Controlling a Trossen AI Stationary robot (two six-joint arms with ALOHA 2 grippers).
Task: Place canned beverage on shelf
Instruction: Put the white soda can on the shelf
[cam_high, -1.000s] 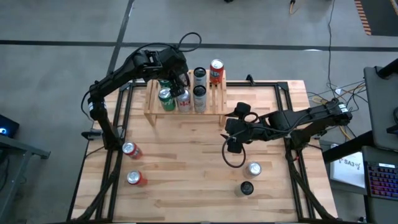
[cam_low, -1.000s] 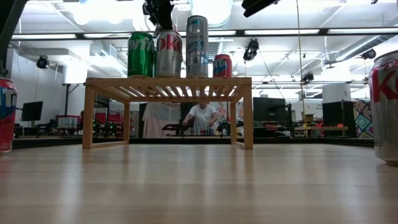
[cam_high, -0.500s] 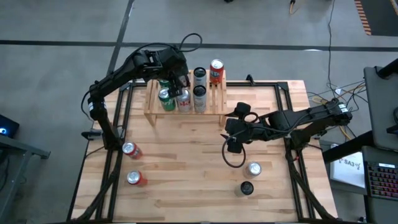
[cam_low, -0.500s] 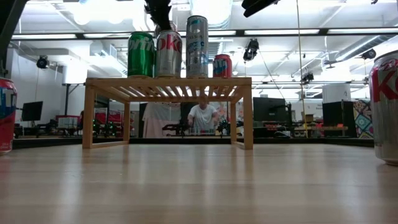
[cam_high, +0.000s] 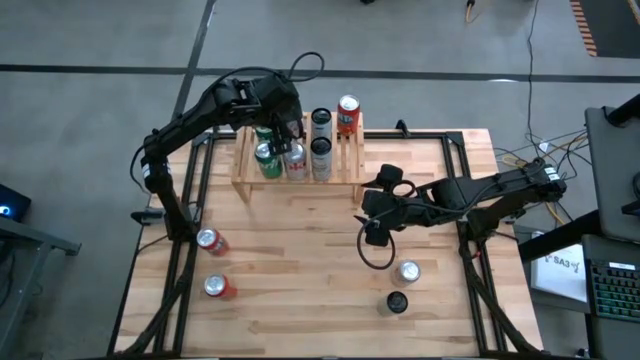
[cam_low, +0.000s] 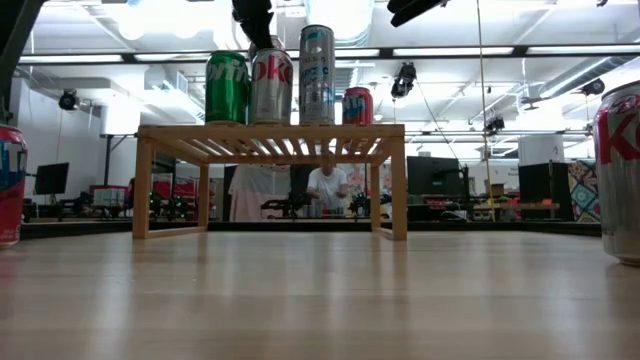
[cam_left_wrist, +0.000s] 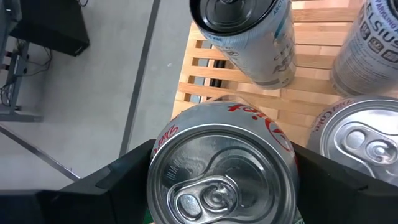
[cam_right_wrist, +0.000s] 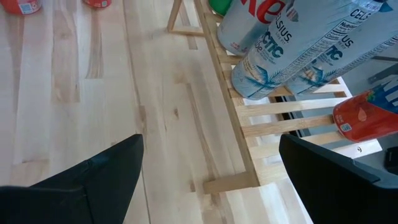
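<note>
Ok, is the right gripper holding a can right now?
No, the right gripper hangs open and empty over bare tabletop in the high view, in front of the shelf, touching no can.

Silver Diet Coke can (cam_left_wrist: 224, 165) is held tilted just above the shelf (cam_low: 270, 135), square between the left gripper (cam_left_wrist: 221, 171)'s spread jaws, one finger at each side. The low light-wood slatted rack lies under those jaws, ahead of the right gripper (cam_right_wrist: 208, 180)'s open jaws.
</note>
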